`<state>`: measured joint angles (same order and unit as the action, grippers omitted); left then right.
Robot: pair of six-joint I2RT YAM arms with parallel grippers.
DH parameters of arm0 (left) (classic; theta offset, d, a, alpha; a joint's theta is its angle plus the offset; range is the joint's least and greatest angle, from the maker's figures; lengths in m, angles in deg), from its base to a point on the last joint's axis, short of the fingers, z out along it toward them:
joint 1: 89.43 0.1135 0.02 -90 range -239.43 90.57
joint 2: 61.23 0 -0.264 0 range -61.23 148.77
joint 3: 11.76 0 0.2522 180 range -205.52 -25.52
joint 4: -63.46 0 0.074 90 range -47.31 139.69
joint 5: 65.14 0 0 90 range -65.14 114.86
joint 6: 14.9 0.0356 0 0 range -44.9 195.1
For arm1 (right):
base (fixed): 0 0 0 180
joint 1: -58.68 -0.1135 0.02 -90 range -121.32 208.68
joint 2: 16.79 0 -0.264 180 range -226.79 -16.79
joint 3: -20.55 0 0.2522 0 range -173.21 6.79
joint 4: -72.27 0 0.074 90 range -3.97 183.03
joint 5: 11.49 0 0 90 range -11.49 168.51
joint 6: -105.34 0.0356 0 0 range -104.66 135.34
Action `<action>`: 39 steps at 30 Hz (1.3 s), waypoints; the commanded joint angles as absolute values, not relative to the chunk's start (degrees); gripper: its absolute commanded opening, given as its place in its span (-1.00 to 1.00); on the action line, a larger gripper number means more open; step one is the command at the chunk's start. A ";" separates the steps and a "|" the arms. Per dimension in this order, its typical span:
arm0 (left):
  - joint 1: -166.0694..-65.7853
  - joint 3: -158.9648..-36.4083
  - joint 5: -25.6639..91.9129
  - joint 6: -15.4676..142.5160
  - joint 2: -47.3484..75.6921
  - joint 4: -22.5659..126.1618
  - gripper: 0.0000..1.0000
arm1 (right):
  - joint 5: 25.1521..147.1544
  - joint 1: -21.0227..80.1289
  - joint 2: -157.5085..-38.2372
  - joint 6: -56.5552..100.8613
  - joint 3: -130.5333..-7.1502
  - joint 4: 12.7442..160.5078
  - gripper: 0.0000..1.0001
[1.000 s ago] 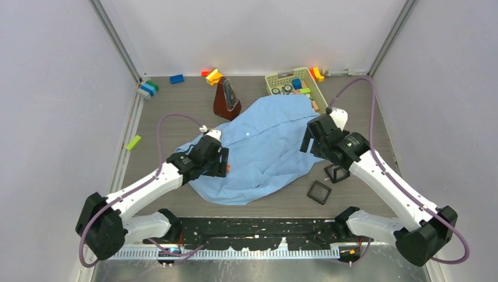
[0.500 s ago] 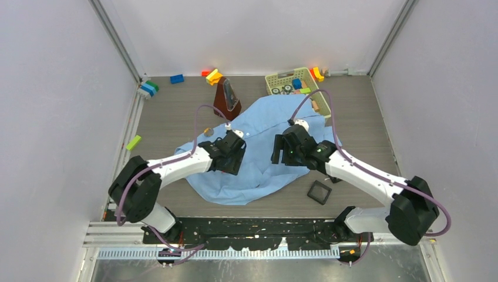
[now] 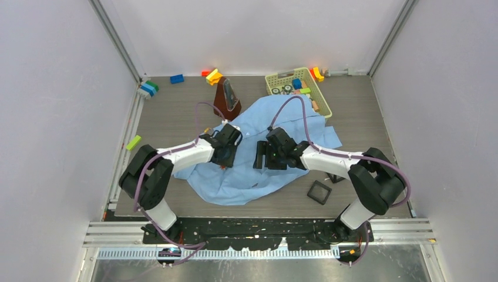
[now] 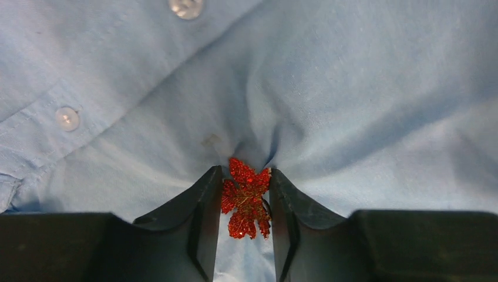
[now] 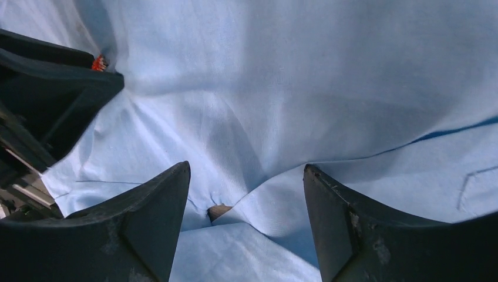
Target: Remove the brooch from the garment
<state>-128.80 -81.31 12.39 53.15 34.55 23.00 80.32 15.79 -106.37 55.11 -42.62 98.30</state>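
Near edge, R side: black square frame (image 3: 319, 192), flat, hollow ctr, on grey wood-grain table (image 3: 170, 117).

Mid-table: shirt (image 3: 252, 120), light-blue woven cloth, matte, crumpled into soft folds. Stitched placket w/ two round pearly buttons (image 4: 67, 117) in L wrist view.

L gripper (image 4: 244, 176): black, hard, wedge-shaped jaws, smooth-faced. Nearly closed, pinching brooch (image 4: 245, 200) from both sides. Brooch small, red, glittery, leaf-like w/ jagged lobes, lying against shirt's middle. Cloth puckered into radiating creases just beyond jaw tips.

R gripper (image 5: 246, 173): same black jaws, scuffed at edges. Spread wide, holding nothing, only folded cloth below gap. Dark-blue seam line to R of it. Contact w/ cloth: cannot tell. Over shirt's middle, near L gripper but apart from it. Black body of L gripper at upper L of R wrist view.

Beyond shirt:
- brown wedge-shaped metronome (image 3: 226, 98), upright, just beside shirt's far-L edge
- pale-yellow lattice basket (image 3: 286, 73) at shirt's far edge, w/ small coloured bits inside
- bright plastic blocks (image 3: 177, 79) along far wall: blue, orange, yellow, green

Vs 0.5 s ago: R gripper shifted L across shirt, closer to L gripper; L gripper shifted slightly L.

Vs 1.0 s ago: R gripper moved in from shirt's R edge to its middle. Shirt, metronome, basket and frame in same spots.
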 commanded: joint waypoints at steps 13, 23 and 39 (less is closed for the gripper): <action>-116.39 -71.33 37.96 51.20 18.40 30.36 -0.63 | 91.44 14.32 -112.36 55.57 -48.00 83.67 0.36; -115.97 -70.78 38.14 51.43 18.50 28.70 -0.44 | 91.60 12.59 -115.03 56.80 -49.30 81.22 0.34; -115.97 -70.72 31.97 53.47 17.56 26.15 -0.85 | 90.81 11.71 -113.90 55.68 -49.08 82.54 0.33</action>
